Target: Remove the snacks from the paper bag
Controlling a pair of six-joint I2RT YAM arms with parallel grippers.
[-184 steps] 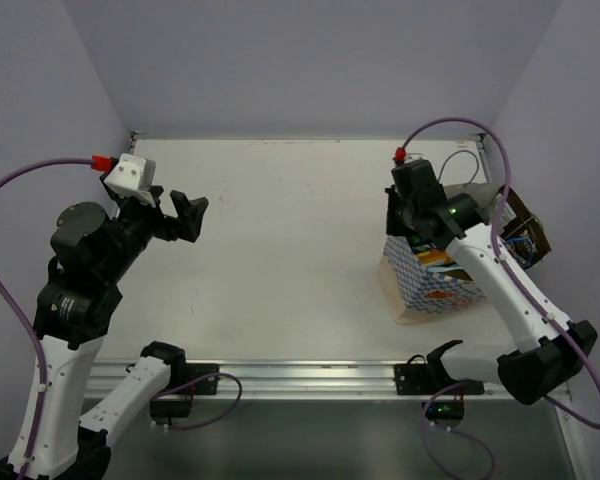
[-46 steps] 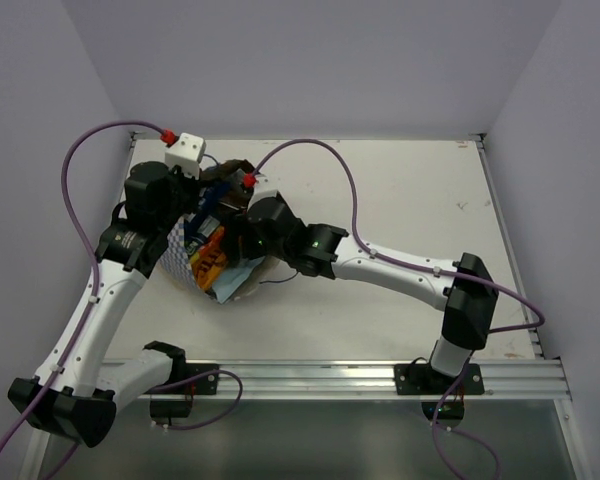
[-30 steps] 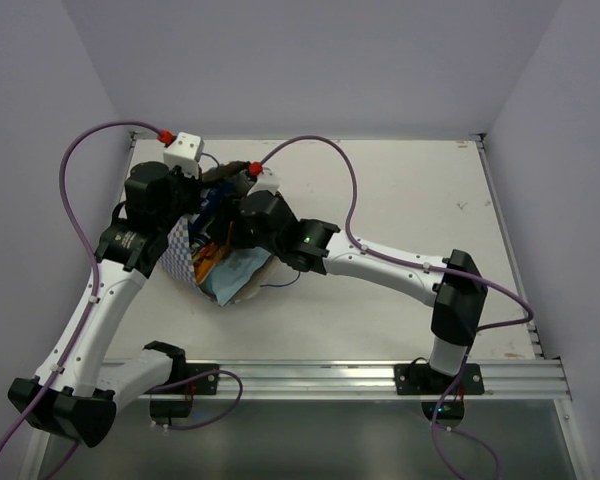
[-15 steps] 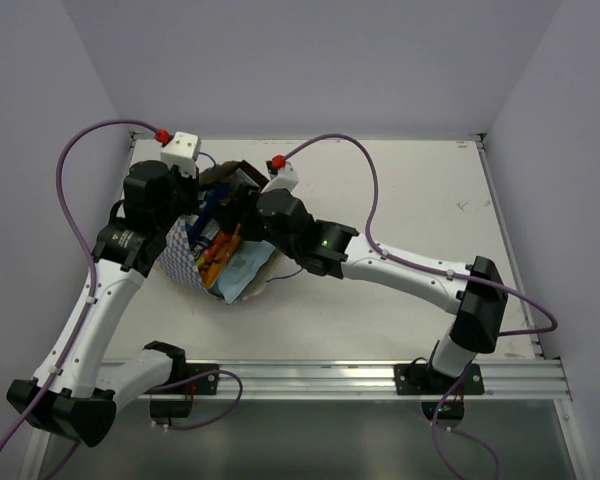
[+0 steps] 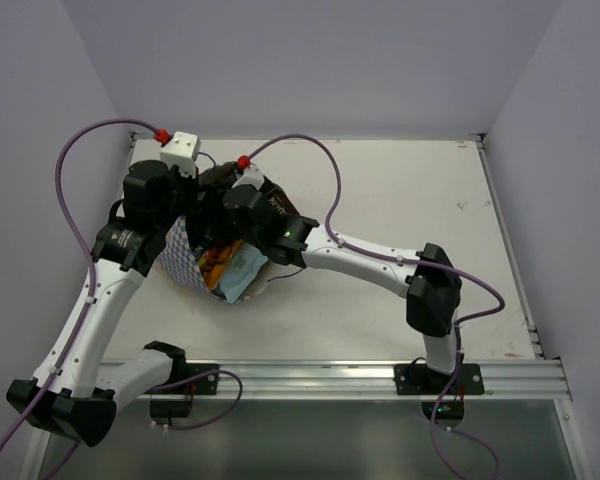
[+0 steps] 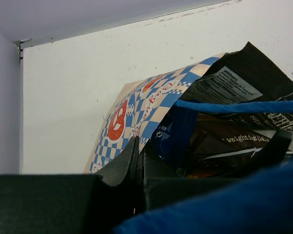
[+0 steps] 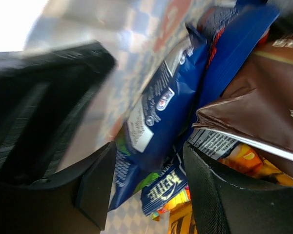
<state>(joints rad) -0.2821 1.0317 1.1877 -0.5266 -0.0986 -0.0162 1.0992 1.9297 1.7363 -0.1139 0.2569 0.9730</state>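
The cream paper bag with blue-and-white checks [image 5: 183, 268] is standing upright at the left side of the white tabletop [image 5: 410, 190]. Its open mouth is facing up. Both arms are reaching to the bag.

The left claw [image 6: 138, 152] is pinching the checked edge of the bag. Its 2 dark fingers [image 6: 118, 163] are pressing almost together on the paper.

The right claw [image 7: 149, 148] is sitting at the mouth of the bag. Its 2 black fingers [image 7: 210, 195] are spreading wide apart and are not squeezing anything. A crinkly dark blue snack packet [image 7: 158, 109] is lying between those fingers, but I cannot tell if they are touching it. Just beside it, a shiny dark brown snack packet [image 7: 263, 107] is resting over a bright orange snack packet [image 7: 244, 158].

In the view from above, a light blue snack packet [image 5: 242, 272] is poking out of the mouth of the bag, well above the tabletop. Every packet I can see is sitting inside the bag or right at its mouth.
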